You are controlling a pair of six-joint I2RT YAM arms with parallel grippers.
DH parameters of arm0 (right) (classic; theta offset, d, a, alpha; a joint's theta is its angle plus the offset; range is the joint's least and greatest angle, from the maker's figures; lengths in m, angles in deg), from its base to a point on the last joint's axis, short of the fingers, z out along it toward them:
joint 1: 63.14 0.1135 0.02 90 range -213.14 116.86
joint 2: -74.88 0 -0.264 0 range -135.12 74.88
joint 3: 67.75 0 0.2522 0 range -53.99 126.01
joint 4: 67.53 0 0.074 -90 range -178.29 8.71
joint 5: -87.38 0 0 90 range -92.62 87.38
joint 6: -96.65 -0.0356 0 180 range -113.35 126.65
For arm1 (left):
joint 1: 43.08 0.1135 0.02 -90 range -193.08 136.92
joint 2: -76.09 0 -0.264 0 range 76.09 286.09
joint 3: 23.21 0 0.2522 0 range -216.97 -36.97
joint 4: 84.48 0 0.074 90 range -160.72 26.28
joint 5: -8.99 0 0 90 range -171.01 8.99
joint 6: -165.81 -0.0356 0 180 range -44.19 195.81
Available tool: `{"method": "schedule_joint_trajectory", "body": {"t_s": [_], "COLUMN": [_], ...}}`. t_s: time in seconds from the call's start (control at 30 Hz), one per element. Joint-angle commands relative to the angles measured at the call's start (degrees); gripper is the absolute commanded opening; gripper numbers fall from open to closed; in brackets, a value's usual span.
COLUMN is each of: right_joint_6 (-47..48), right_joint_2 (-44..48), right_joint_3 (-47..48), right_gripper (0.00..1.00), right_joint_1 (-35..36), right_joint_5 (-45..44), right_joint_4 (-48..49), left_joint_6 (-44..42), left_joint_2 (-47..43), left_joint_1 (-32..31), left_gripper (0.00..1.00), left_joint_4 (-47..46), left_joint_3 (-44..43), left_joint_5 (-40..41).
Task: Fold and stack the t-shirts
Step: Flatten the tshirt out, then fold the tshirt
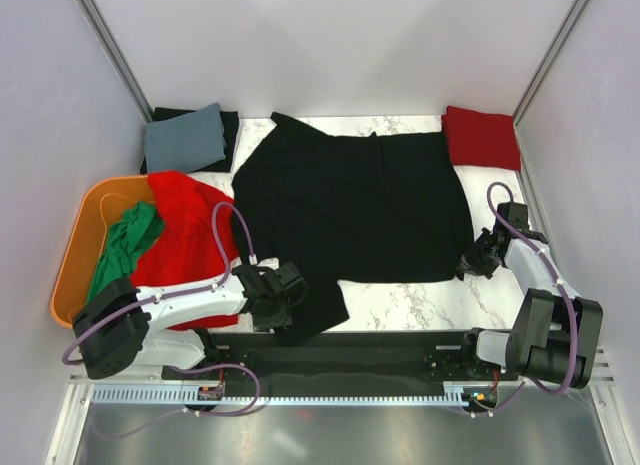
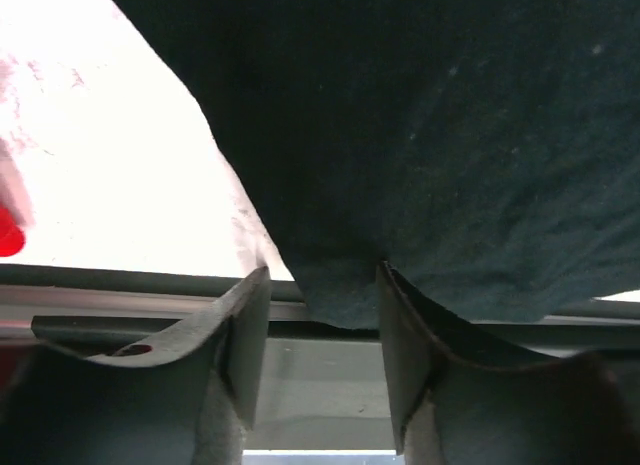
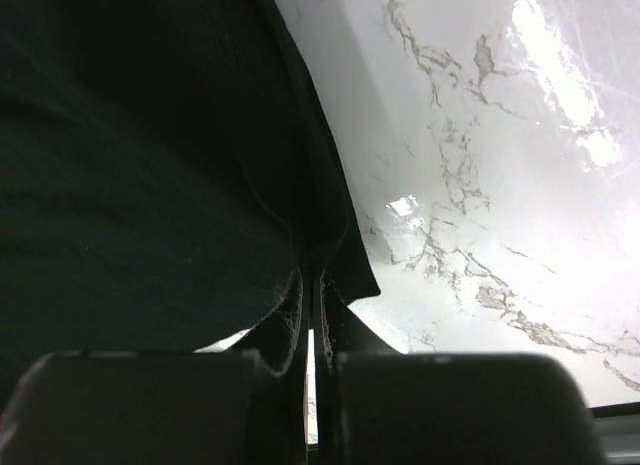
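White-shelled arms (image 1: pixel 190 303) with black joints, a dark left hand (image 2: pixel 320 285) and right hand (image 3: pixel 310 287) — purple cables (image 1: pixel 229 204) looping alongside.

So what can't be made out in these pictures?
Top view: the bottom of the orange tub, covered by the green t-shirt and crumpled red t-shirt.
Top view: the folded black cloth at the back, mostly under the grey-blue t-shirt.
Left wrist view: the table, its marbling washed out by glare.
Right wrist view: the tips of the right claw, buried in the hem of the black t-shirt.

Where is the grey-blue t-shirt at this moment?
Top external view: the grey-blue t-shirt lies folded at the far left of the table, on a folded black shirt, just beyond the orange tub and left of the spread black t-shirt.
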Motion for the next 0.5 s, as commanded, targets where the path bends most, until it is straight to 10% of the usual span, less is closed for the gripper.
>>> {"method": "schedule_joint_trajectory", "body": {"t_s": [0.0,0.17,0.47], "right_joint_6": [1.1,1.3,-0.6], "right_joint_2": [0.3,2.1,7.4], "right_joint_3": [1.6,0.9,0.6], "right_gripper": [0.00,0.00,0.00], "right_joint_1": [-0.2,-0.2,-0.2], "right_joint_5": [1.4,2.0,4.8], "right_joint_4": [0.5,-0.3,-4.0], "left_joint_6": [1.7,0.5,-3.9], "left_joint_2": [4.4,6.9,-4.7], "left_joint_1": [-0.4,-0.5,0.1], "left_gripper": [0.50,0.04,0.02], "left_joint_4": [-7.8,-9.0,7.2], "left_joint_3": [0.6,-2.2,-16.4], "left_joint_5": [1.5,2.1,8.1]}}
